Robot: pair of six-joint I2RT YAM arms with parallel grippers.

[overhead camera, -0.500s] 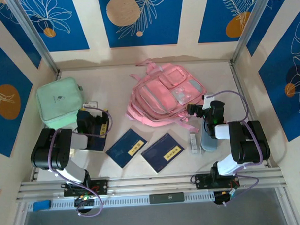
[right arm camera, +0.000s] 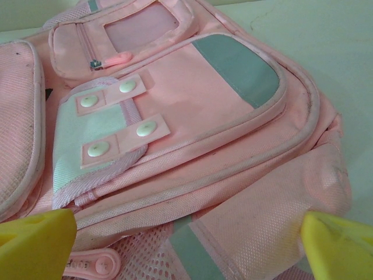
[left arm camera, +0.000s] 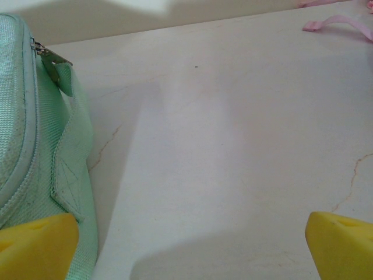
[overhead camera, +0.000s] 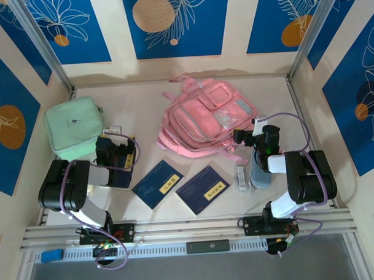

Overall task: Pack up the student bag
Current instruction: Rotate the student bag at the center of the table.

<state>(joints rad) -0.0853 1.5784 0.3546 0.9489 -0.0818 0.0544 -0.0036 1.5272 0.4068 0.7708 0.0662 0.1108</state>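
Observation:
The student bag, a large pink backpack with clear-fronted pouches, lies flat at the back middle of the table. My right gripper sits at its lower right corner. Up close, its yellow fingertips stand wide apart, so the right gripper is open over the bag's side with nothing pinched. My left gripper rests beside the mint green case. In the left wrist view the left gripper is open over bare table, with the case just left of its left fingertip.
Two dark blue notebooks lie in front of the bag. A small white item and a grey pouch lie by the right arm. A pink strap trails on the table. Walls close in the table.

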